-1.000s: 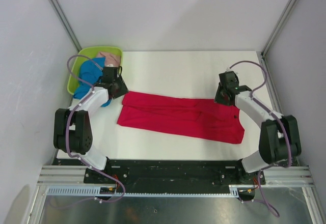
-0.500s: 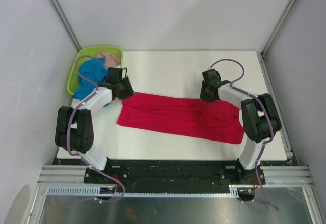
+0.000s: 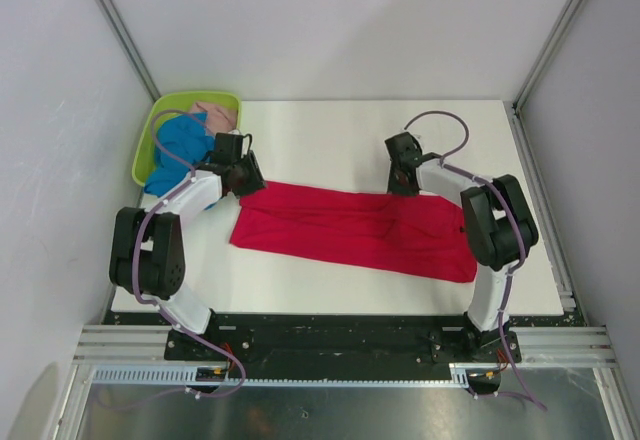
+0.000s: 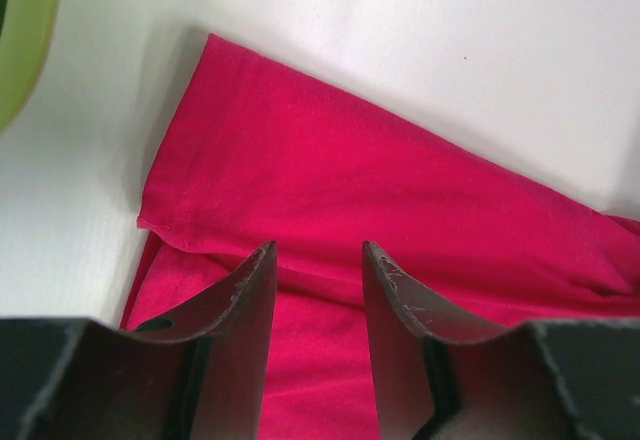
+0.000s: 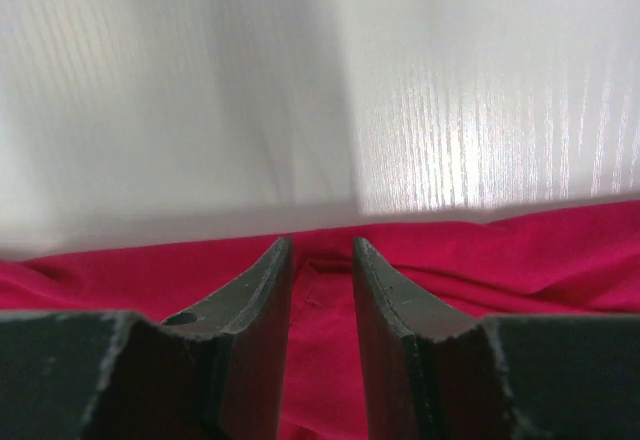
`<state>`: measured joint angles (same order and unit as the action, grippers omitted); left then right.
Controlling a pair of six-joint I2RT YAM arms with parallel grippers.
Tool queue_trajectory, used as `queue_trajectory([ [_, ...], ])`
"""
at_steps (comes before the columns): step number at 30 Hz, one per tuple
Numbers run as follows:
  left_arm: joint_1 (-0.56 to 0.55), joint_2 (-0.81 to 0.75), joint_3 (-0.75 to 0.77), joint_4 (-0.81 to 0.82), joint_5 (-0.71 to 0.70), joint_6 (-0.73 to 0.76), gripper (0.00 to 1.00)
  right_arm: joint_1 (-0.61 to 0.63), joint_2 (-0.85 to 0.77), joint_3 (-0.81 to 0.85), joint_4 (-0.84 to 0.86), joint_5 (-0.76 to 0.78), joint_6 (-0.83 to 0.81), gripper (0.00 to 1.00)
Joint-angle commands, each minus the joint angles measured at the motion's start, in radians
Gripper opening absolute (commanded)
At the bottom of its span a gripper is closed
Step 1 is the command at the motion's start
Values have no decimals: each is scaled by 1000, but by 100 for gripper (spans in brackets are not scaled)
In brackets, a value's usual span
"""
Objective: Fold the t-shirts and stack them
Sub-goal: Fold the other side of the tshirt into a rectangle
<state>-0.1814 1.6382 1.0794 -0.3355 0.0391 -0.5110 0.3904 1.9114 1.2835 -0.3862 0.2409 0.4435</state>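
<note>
Progress, as we judge it, is early: one shirt of three is partly folded and nothing is stacked. Nearest the arm bases, the red t-shirt point(image 3: 355, 230) lies flat on the table point(image 3: 330, 135) as a long band running left to right. It is doubled lengthwise, and its left end shows two layers in the left wrist view.

At the far left corner of the red t-shirt hovers the left gripper point(image 4: 318, 250), jaws parted, with only cloth showing below the gap and nothing held. Along the far edge of the red t-shirt, right of its middle, sits the right gripper point(image 5: 320, 245). Its jaws stand apart by a narrower gap and we see nothing pinched between them. Whether its tips touch the cloth we cannot tell.

Beyond the red t-shirt's left end, the lime-green basket point(image 3: 142, 160) holds the blue t-shirt point(image 3: 178, 145), which spills over the rim towards the red t-shirt. The pink t-shirt point(image 3: 220, 116) lies farther back.

We reckon the red t-shirt needs its crosswise folds. The blue and pink t-shirts must then come out, be folded and be stacked.
</note>
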Motion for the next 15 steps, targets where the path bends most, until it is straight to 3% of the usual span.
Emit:
queue_trajectory([
  [1,-7,-2,24,5,13,26,44,24,15,44,-36,65,-6,34],
  [15,-9,8,22,5,13,25,43,47,2,44,-84,125,4,23],
])
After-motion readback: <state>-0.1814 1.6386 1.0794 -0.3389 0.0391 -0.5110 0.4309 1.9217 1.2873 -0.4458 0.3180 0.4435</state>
